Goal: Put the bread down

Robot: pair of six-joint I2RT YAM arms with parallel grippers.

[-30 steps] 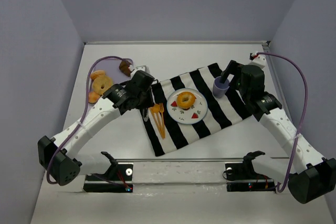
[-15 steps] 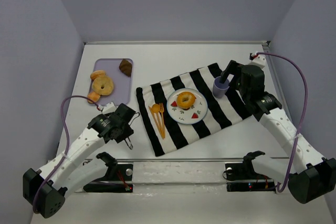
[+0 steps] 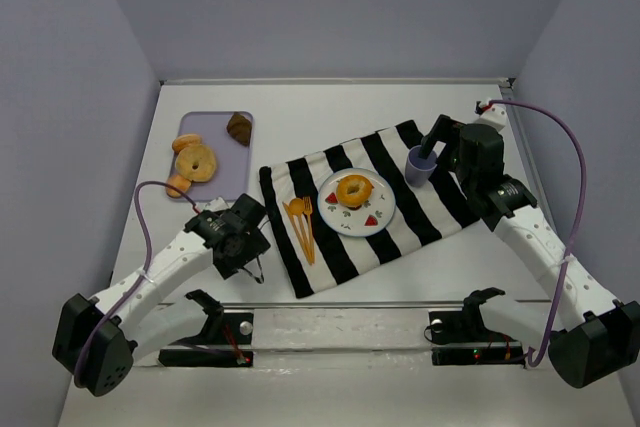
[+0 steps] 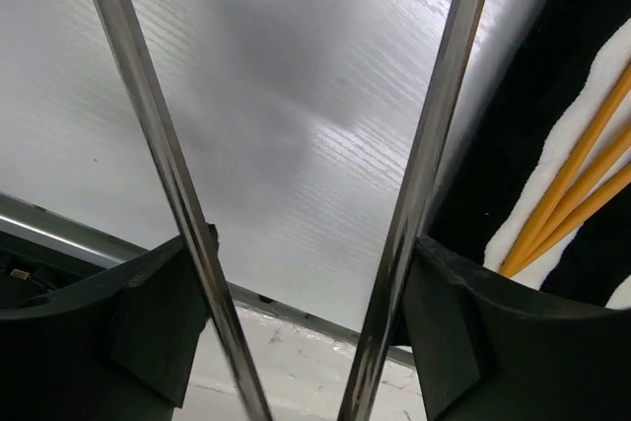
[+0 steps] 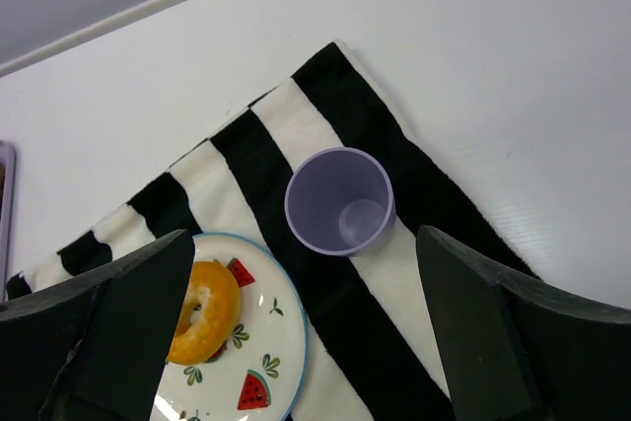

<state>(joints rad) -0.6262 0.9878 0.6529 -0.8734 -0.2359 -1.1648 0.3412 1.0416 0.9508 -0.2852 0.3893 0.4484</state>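
Observation:
The bread point(image 3: 354, 190), a small glossy golden-orange ring, lies on the white watermelon-patterned plate point(image 3: 380, 219) on the striped cloth. The right wrist view shows the bread point(image 5: 202, 311) near the middle of the plate point(image 5: 268, 367). My right gripper point(image 3: 432, 137) hovers over the purple cup point(image 3: 419, 165), behind and right of the plate. It point(image 5: 308, 342) is open and holds nothing. My left gripper point(image 3: 255, 269) sits low over the bare table, left of the cloth and well away from the bread. Its two thin metal fingers point(image 4: 434, 145) stand apart with nothing between them.
A lilac tray point(image 3: 222, 179) at the back left holds a paler ring bread point(image 3: 197, 160) and a dark brown lump point(image 3: 239, 128). An orange fork and spoon point(image 3: 300, 222) lie on the black-and-white cloth point(image 3: 340, 252) left of the plate. A metal rail point(image 3: 340, 312) runs along the near edge.
My left arm pulled back from the cutlery on the cloth to the near left, uncovering the tray. Its fingers went from shut to open. The right arm and the bread stayed put.

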